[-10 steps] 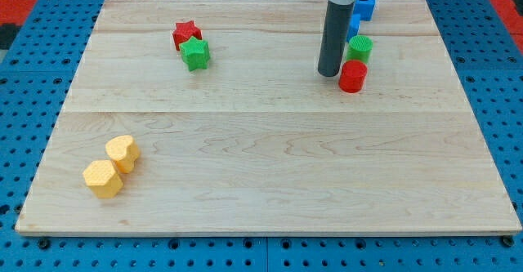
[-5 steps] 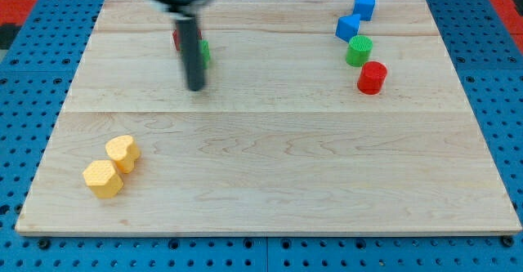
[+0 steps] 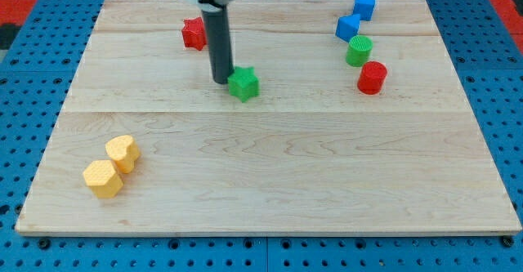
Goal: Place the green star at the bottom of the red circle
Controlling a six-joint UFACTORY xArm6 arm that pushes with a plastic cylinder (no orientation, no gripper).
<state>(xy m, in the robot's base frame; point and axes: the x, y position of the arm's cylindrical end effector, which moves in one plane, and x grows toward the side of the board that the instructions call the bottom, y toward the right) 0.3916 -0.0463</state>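
Observation:
The green star lies on the wooden board a little above its middle. My tip stands right against the star's left side. The red circle is a short red cylinder at the view's right, well to the right of the star and at about the same height.
A green cylinder sits just above-left of the red circle, with two blue blocks above it. A red star lies at the upper left. Two yellow blocks lie at the lower left.
My tip swept from beside the red circle to the left, then came back right, pushing the green star right and down, away from the red star. The red circle shifted slightly right.

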